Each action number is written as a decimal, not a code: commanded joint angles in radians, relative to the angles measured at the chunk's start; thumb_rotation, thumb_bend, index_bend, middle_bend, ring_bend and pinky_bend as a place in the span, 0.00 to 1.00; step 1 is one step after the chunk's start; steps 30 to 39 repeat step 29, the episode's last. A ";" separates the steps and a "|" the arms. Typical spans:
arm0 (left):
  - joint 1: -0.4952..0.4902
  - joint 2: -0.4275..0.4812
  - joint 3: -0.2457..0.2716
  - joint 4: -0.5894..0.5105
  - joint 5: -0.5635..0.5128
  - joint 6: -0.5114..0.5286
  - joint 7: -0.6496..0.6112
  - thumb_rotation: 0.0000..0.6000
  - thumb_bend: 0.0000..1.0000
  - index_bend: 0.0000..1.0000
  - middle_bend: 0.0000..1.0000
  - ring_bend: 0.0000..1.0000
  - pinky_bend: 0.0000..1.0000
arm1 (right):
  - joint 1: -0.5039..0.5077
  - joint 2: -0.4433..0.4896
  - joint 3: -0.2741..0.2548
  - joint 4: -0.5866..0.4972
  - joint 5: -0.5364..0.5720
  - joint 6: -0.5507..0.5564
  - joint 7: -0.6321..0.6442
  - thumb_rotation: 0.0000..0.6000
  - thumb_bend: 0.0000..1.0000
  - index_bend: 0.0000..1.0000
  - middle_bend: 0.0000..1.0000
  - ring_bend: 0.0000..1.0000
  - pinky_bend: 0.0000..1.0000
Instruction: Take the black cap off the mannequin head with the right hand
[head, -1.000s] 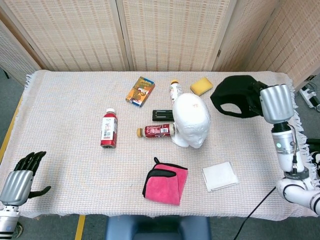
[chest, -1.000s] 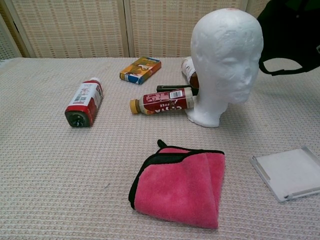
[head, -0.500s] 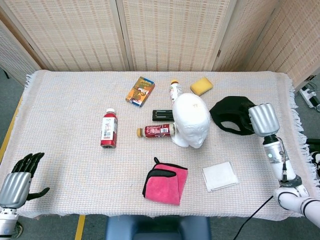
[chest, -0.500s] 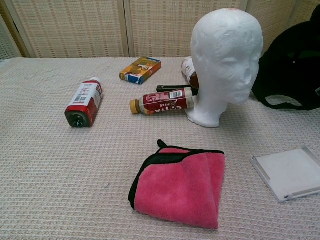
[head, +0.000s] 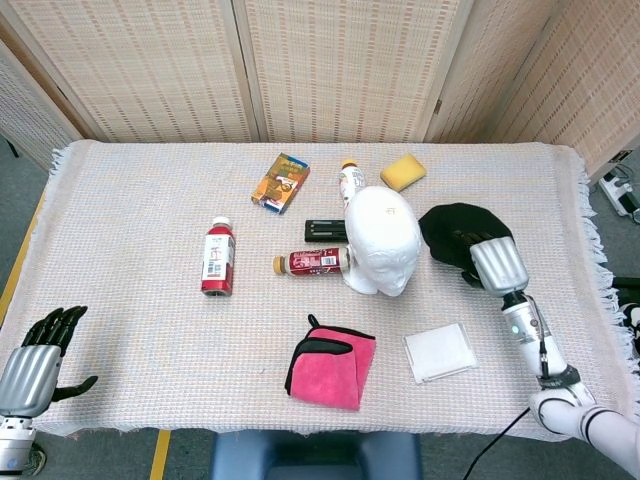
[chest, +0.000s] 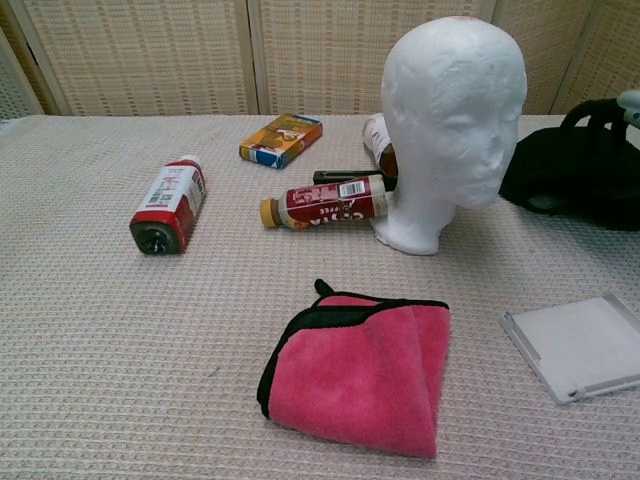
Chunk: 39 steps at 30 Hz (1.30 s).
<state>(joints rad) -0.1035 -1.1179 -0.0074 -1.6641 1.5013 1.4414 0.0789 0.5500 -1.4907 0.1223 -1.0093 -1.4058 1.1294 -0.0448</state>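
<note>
The white foam mannequin head stands bare in the middle of the table, also seen close up in the chest view. The black cap lies on the tablecloth just right of it, and shows as a dark heap in the chest view. My right hand lies on the cap's near right side, its dark fingers dug into the fabric and holding it. My left hand hangs off the table's near left corner with its fingers spread and nothing in it.
A red bottle, a second bottle lying on its side, a flat black item, a colourful box and a yellow sponge surround the head. A pink cloth and a clear square case lie near the front.
My right hand has come down and toward me with the cap, from up at the far right to the tablecloth beside the head. The left hand has barely moved.
</note>
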 joint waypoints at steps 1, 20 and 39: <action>0.000 0.000 -0.001 0.001 0.001 0.001 -0.001 1.00 0.16 0.08 0.13 0.08 0.17 | -0.032 0.123 -0.006 -0.208 0.058 -0.049 -0.076 0.79 0.00 0.00 0.06 0.06 0.31; 0.011 0.010 -0.011 -0.009 -0.014 0.021 0.016 1.00 0.16 0.09 0.13 0.08 0.17 | -0.344 0.378 -0.116 -0.608 -0.054 0.347 -0.100 0.92 0.18 0.21 0.29 0.25 0.46; 0.014 -0.022 -0.033 -0.006 0.005 0.072 0.061 1.00 0.16 0.09 0.12 0.08 0.15 | -0.447 0.376 -0.141 -0.639 -0.110 0.469 -0.083 0.92 0.18 0.20 0.28 0.22 0.44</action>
